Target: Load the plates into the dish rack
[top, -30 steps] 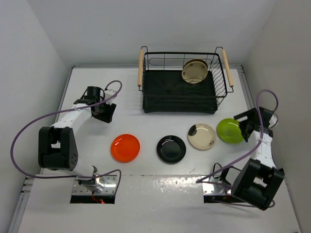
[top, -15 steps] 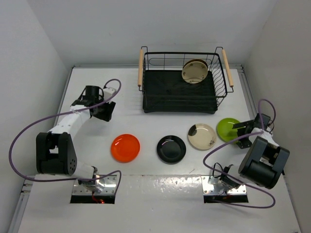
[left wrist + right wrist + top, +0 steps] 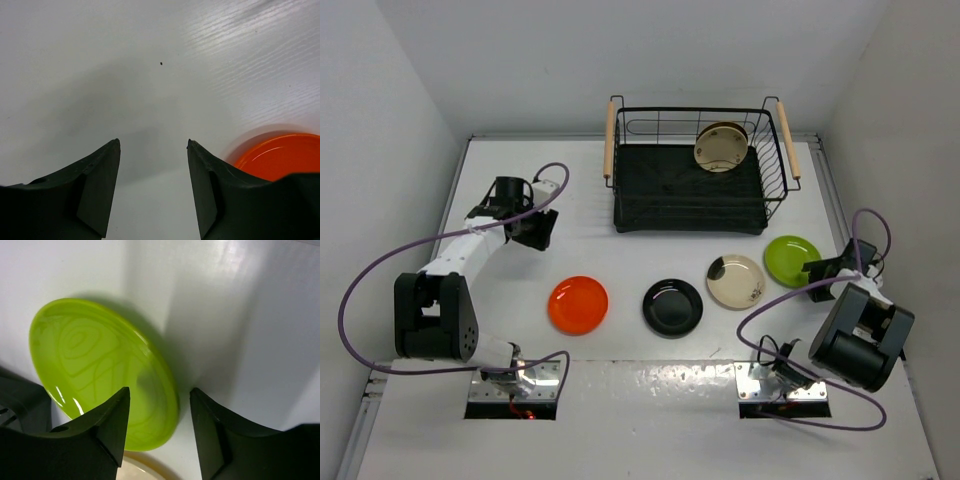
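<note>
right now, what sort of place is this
Probably a robot lab test cell, not a kitchen: bare white table boxed by plain walls, a dish rack, an orange plate laid out.

Work surface: white table (image 3: 620, 255), matte, with a glossy, scuffed strip along the bottom centre of the top view. One small dark speck (image 3: 161, 63) on the table, upper centre of the left wrist view. Enclosure: plain pale back wall (image 3: 640, 50), left wall (image 3: 370, 150) and right wall (image 3: 910, 130).

Open table (image 3: 582, 222) lies between dish rack (image 3: 660, 190) and orange plate (image 3: 578, 304); side wall (image 3: 895, 190) crowds lime plate (image 3: 792, 260)
</note>
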`<state>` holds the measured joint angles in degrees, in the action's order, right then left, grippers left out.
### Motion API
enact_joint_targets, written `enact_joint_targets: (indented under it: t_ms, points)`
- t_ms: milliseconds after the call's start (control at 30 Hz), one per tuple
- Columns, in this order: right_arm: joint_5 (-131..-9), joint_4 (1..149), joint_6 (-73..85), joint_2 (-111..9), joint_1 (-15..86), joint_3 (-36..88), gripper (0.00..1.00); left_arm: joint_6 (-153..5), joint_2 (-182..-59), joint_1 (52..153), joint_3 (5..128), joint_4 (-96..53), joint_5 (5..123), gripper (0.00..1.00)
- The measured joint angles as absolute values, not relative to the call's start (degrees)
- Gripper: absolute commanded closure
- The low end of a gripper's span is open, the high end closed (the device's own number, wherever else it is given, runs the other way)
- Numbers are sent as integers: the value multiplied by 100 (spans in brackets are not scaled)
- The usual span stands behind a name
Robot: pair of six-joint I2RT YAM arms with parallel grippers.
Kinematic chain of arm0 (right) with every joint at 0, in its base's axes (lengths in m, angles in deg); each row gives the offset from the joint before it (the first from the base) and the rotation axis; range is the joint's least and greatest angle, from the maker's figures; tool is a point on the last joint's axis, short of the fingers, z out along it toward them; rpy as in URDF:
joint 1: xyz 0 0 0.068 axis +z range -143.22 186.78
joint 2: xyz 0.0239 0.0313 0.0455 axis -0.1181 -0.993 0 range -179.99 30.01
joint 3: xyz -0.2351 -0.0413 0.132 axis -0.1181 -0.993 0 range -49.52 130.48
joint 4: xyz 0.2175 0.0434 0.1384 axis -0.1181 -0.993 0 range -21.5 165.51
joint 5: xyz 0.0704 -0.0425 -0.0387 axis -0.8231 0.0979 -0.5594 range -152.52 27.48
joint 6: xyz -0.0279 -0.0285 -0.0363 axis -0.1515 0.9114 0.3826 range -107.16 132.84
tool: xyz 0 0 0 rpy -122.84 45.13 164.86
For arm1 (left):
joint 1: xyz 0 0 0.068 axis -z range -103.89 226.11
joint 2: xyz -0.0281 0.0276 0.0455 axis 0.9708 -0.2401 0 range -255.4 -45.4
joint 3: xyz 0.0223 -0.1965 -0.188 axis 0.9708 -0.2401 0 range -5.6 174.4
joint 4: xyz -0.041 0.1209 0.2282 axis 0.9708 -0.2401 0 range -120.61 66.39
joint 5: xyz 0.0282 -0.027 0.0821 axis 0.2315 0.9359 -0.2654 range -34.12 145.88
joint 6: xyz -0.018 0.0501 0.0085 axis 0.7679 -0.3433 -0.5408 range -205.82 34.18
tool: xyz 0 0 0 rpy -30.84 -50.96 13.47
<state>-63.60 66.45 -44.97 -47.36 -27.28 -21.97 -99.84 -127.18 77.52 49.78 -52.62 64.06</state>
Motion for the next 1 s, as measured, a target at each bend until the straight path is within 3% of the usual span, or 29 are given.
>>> enact_joint_targets:
  t_ms: [267,367,500,600,1000]
  points:
    - [-6884,7449,-4680,-4736,-3130,-2551,49,-9986,-12718,7752,4978,-5262,6472,39]
    - [-7103,7879,-4809,-5002,-3150,-2553,58,-9988,-12718,7752,4976,-5260,6485,39]
    - [-7308,8234,-4923,-5341,-3180,-2547,90,-9993,-12711,7752,4967,-5262,6492,39]
    - [-7352,8286,-4938,-5389,-3228,-2584,100,-9997,-12674,7752,4949,-5260,6498,39]
    - [-7498,8295,-4490,-4887,-3550,-2844,100,-10010,-12554,7752,4925,-5262,6520,39]
